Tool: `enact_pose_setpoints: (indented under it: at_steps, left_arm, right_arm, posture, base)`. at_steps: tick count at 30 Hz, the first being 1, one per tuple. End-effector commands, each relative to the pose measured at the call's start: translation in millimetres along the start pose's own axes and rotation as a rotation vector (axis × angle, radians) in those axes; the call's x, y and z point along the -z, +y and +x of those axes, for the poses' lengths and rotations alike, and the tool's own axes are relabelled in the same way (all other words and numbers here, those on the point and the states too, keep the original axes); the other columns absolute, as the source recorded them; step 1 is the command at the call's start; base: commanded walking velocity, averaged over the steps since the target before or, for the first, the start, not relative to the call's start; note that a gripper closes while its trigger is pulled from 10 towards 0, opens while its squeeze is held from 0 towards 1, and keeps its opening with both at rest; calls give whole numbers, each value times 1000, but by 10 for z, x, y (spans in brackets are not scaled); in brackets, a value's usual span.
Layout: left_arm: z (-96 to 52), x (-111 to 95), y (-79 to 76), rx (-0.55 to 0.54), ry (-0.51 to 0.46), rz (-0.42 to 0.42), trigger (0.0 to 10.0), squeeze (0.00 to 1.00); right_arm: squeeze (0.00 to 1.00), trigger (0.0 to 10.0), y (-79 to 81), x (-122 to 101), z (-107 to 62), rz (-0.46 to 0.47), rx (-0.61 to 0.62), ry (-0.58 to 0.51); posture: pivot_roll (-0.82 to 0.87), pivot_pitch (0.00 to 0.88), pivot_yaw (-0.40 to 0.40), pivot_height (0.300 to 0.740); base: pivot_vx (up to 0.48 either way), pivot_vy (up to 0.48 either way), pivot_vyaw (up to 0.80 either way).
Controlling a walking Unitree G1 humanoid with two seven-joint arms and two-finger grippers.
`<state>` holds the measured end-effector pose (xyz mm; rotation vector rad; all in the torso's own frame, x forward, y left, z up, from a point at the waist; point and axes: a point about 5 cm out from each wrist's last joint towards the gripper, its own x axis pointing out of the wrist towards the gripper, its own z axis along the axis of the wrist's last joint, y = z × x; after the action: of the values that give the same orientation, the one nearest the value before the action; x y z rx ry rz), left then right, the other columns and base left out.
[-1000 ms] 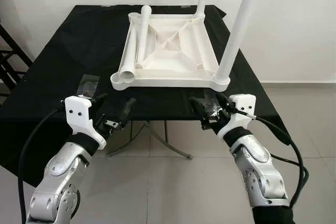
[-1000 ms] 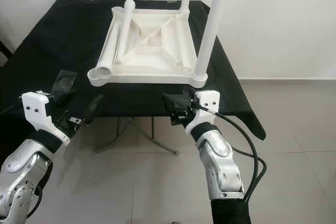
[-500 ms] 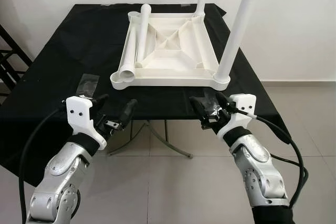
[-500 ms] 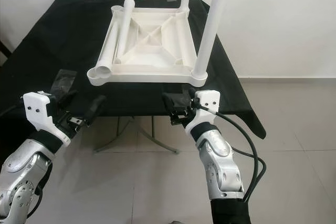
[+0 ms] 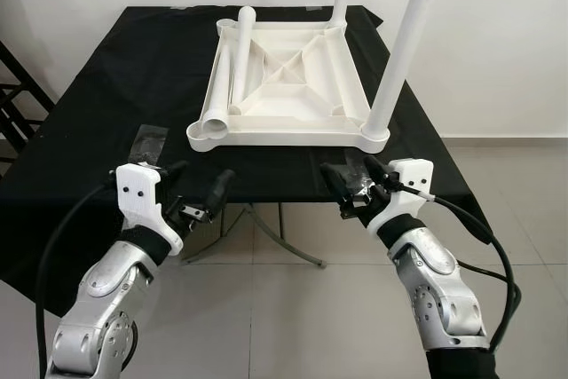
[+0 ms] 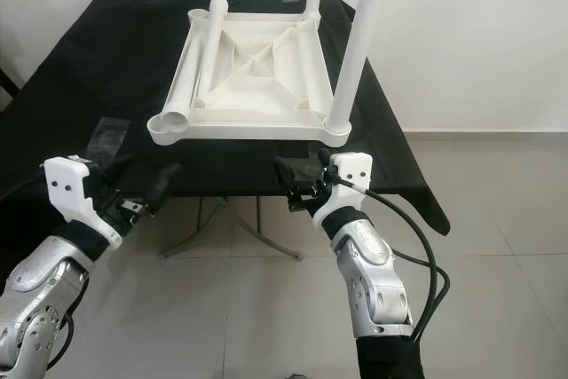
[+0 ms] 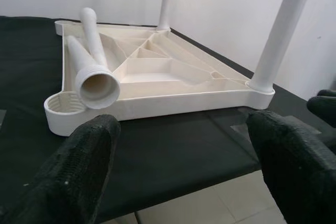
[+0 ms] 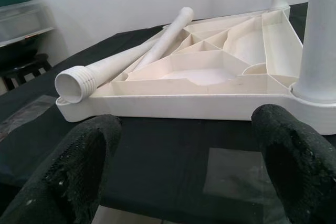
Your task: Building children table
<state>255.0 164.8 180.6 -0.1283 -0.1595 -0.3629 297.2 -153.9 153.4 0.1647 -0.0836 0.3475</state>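
Right now I hold my left end effector (image 5: 197, 187) and right end effector (image 5: 354, 184) spread wide, both empty, level with the near edge of the black-draped worktop (image 5: 115, 95). Ahead of them, between the two, the white plastic children's table top (image 5: 284, 86) lies upside down. Two white tubular legs (image 5: 406, 42) stand upright in the corners beyond my right end effector; two loose white legs (image 5: 232, 64) lie along the side ahead of my left.
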Motion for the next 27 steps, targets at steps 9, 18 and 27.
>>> enact_pose_setpoints:
  at_steps: [9, 18, 27]
  left_arm:
    - [-30, 5, 27, -10, -1, 2, 10000, 0]
    - [19, -114, 35, 29, 11, 120, 10000, 0]
    - [122, -467, -85, 198, -78, 224, 10000, 0]
  right_arm:
    - [0, 10000, 37, 35, 2, 11, -18, 21]
    - [0, 10000, 81, -8, 10, -72, -55, 29]
    - [0, 10000, 113, -129, 165, -118, -48, -17]
  posture:
    - [-7, 104, -34, 740]
    - [5, 94, -27, 740]
    - [29, 79, -40, 740]
  base:
    - [0, 53, 0]
    - [0, 0, 0]
    - [225, 0, 0]
